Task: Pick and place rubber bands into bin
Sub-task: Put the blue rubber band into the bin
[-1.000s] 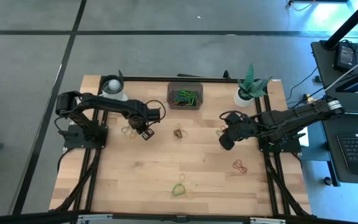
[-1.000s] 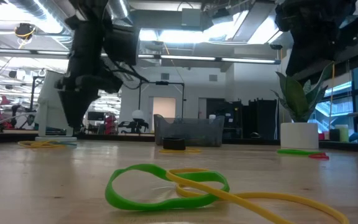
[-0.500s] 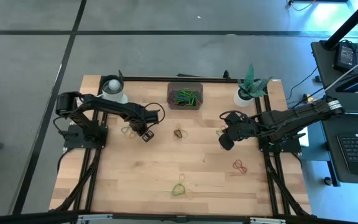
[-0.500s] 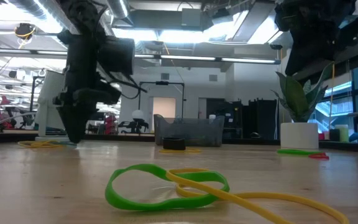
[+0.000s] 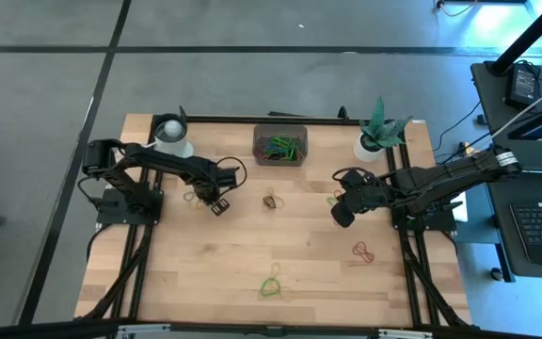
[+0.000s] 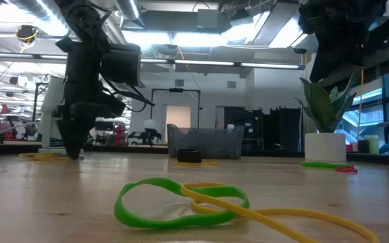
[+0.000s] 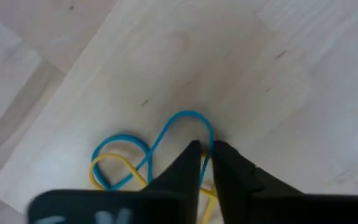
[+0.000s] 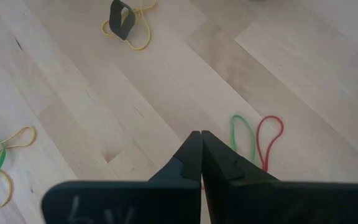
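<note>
As left gripper (image 7: 205,149) pinches | blue band (image 7: 179,124) (loop pointing away from fingers)

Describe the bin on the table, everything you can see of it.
The bin is a small dark rectangular container with rounded corners and see-through walls, standing upright on the wooden table near its far edge, between the white cup and the potted plant. It already holds a tangle of mostly green rubber bands. Neither end effector touches it.
</note>
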